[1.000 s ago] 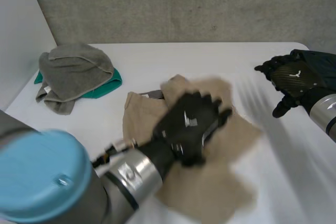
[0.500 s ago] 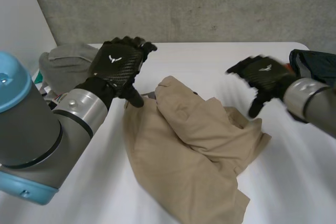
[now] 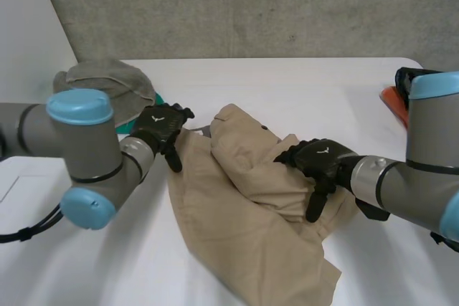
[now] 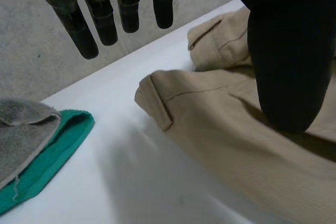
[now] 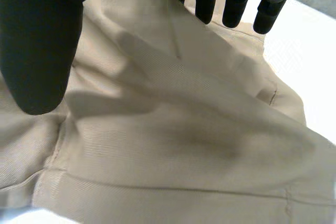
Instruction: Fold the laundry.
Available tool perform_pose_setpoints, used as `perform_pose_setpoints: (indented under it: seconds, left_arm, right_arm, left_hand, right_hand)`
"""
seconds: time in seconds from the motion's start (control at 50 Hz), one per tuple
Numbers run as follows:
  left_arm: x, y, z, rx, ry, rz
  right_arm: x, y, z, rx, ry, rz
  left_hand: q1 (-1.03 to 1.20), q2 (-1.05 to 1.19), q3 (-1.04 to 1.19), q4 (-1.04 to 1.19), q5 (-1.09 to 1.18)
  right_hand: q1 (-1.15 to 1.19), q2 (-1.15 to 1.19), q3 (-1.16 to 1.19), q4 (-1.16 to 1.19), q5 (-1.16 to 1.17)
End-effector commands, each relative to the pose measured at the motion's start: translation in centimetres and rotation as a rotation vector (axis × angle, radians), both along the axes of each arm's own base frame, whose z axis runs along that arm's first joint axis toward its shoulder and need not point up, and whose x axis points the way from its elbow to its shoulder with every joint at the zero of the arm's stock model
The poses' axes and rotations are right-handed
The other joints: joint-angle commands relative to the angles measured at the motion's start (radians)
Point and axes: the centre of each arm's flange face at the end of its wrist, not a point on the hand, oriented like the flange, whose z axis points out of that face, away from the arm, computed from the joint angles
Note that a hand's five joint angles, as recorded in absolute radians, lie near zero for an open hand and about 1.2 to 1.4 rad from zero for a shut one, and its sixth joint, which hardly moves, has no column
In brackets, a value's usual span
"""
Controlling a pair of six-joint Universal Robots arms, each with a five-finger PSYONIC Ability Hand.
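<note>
Trousers (image 3: 244,206), beige and crumpled, lie in the middle of the surface (image 3: 287,84) in the head view, one part heaped over the rest. Your left robot hand (image 3: 162,128) sits at the corner of their waistband (image 3: 188,142), your right robot hand (image 3: 319,163) over the heaped part.

In the left wrist view the fingers (image 4: 77,24) hang straight and spread, thumb (image 4: 289,51) over the cloth, pinching nothing. The waistband lies just beyond the fingertips, and a grey towel (image 4: 21,129) on a green cloth (image 4: 47,156) lies well beside it. Curl onto that hem, not loose fabric.

In the right wrist view the fingers (image 5: 236,3) are likewise straight and apart, trousers under the palm, nothing pinched. Take a seam before you pull flat.
</note>
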Motion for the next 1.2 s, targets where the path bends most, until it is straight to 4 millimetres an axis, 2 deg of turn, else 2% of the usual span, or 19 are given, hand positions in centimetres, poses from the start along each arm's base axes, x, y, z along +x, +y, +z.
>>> perform_pose_setpoints:
  seconds: [0.02,0.08,0.16,0.28,0.36,0.38,0.46,0.52,0.58,0.66,0.72,0.8,0.9,0.92,0.98,1.02,1.04,1.1,1.2]
  left_arm:
    - [-1.1,-2.3,-1.9,-0.024,-0.025,-0.005]
    - [-1.3,-2.9,-2.5,-0.044,-0.059,-0.017]
    - [-1.2,-3.5,-3.2,-0.069,-0.102,-0.01]
    - [-0.6,-5.5,-1.4,-0.181,-0.156,0.104]
    - [-1.0,-7.2,3.9,-0.379,-0.087,0.163]
    - [-1.3,-7.0,8.0,-0.49,-0.013,0.169]
    - [-2.0,-5.0,16.6,-0.708,0.185,0.155]
    - [-3.3,-3.3,18.7,-0.737,0.304,0.094]
    - [-5.4,-0.9,18.7,-0.686,0.37,0.001]
    - [-9.5,6.3,17.7,-0.539,0.458,-0.273]
    - [-10.3,8.7,16.2,-0.454,0.469,-0.374]
    - [-11.0,11.8,11.4,-0.277,0.42,-0.445]
    - [-12.7,17.8,3.8,-0.063,0.292,-0.57]
    - [-12.7,18.4,3.4,-0.052,0.284,-0.582]
    - [-12.4,18.8,3.3,-0.058,0.264,-0.576]
    - [-11.9,18.2,4.6,-0.09,0.276,-0.554]
    - [-11.0,17.0,6.8,-0.139,0.295,-0.508]
    - [-8.4,14.7,9.3,-0.198,0.311,-0.397]
    - [-4.5,13.0,11.8,-0.26,0.305,-0.269]
  right_arm:
    - [-1.3,0.6,1.0,-0.067,-0.008,-0.025]
    - [-2.0,0.5,1.4,-0.083,-0.011,-0.046]
    - [-3.0,-0.1,1.3,-0.088,-0.015,-0.079]
    - [-3.7,-0.7,1.7,-0.127,0.008,-0.094]
    - [-4.0,-1.0,2.8,-0.177,0.017,-0.092]
    - [-4.0,-1.0,3.0,-0.186,0.017,-0.09]
    - [-4.0,-1.0,4.4,-0.233,0.003,-0.091]
    - [-4.0,-0.9,5.2,-0.254,-0.008,-0.097]
    - [-4.2,-0.9,5.7,-0.272,-0.014,-0.105]
    - [-5.5,-2.0,6.4,-0.312,-0.019,-0.157]
    - [-6.5,-2.9,6.8,-0.338,-0.015,-0.2]
    - [-7.4,-3.7,6.8,-0.348,-0.006,-0.236]
    - [-8.7,-4.7,6.9,-0.363,-0.002,-0.279]
    - [-8.9,-4.8,6.9,-0.366,-0.001,-0.287]
    - [-9.3,-5.2,6.8,-0.369,0.002,-0.298]
    - [-9.3,-5.2,6.6,-0.363,0.002,-0.295]
    - [-9.2,-5.0,6.4,-0.356,0.003,-0.287]
    - [-9.2,-4.8,6.0,-0.341,0.005,-0.285]
    - [-8.5,-3.6,5.2,-0.299,0.005,-0.267]
  left_hand:
    - [0.158,0.167,0.159,0.167,0.171]
    - [0.454,0.462,0.454,0.463,0.467]
    - [1.106,1.114,1.106,1.115,1.119]
    - [1.139,1.147,1.139,1.148,1.152]
    - [1.139,1.147,1.139,1.148,1.152]
    - [1.139,1.147,1.139,1.148,1.152]
    - [1.139,1.147,1.139,1.148,1.152]
    - [1.139,1.147,1.139,1.148,1.152]
    - [1.139,1.147,1.139,1.148,1.152]
    - [1.139,1.147,1.139,1.148,1.152]
    - [1.139,1.147,1.139,1.148,1.152]
    - [1.139,1.147,1.139,1.148,1.152]
    - [1.139,1.147,1.139,1.148,1.152]
    - [0.979,0.988,0.98,0.988,0.992]
    - [0.015,0.023,0.015,0.024,0.028]
    - [-0.009,0.0,-0.008,0.0,0.004]
    - [-0.018,-0.009,-0.017,-0.009,-0.004]
    - [-0.009,-0.001,-0.008,0.0,0.004]
    - [0.009,0.017,0.009,0.018,0.022]
  right_hand:
    - [-0.041,-0.029,-0.031,-0.029,-0.04]
    - [-0.041,-0.029,-0.031,-0.029,-0.04]
    - [-0.041,-0.029,-0.031,-0.029,-0.04]
    - [-0.041,-0.029,-0.031,-0.029,-0.04]
    - [-0.041,-0.029,-0.031,-0.029,-0.04]
    - [-0.041,-0.029,-0.031,-0.029,-0.04]
    - [-0.041,-0.029,-0.031,-0.029,-0.04]
    - [-0.041,-0.029,-0.031,-0.029,-0.04]
    - [-0.041,-0.029,-0.031,-0.029,-0.04]
    - [-0.041,-0.029,-0.031,-0.029,-0.04]
    - [-0.041,-0.029,-0.031,-0.029,-0.04]
    - [-0.041,-0.029,-0.031,-0.029,-0.04]
    - [-0.041,-0.029,-0.031,-0.029,-0.04]
    - [-0.041,-0.029,-0.031,-0.029,-0.04]
    - [-0.041,-0.029,-0.031,-0.029,-0.04]
    - [-0.041,-0.029,-0.031,-0.029,-0.04]
    - [-0.041,-0.029,-0.031,-0.029,-0.04]
    - [-0.041,-0.029,-0.031,-0.029,-0.04]
    - [-0.041,-0.029,-0.031,-0.029,-0.04]
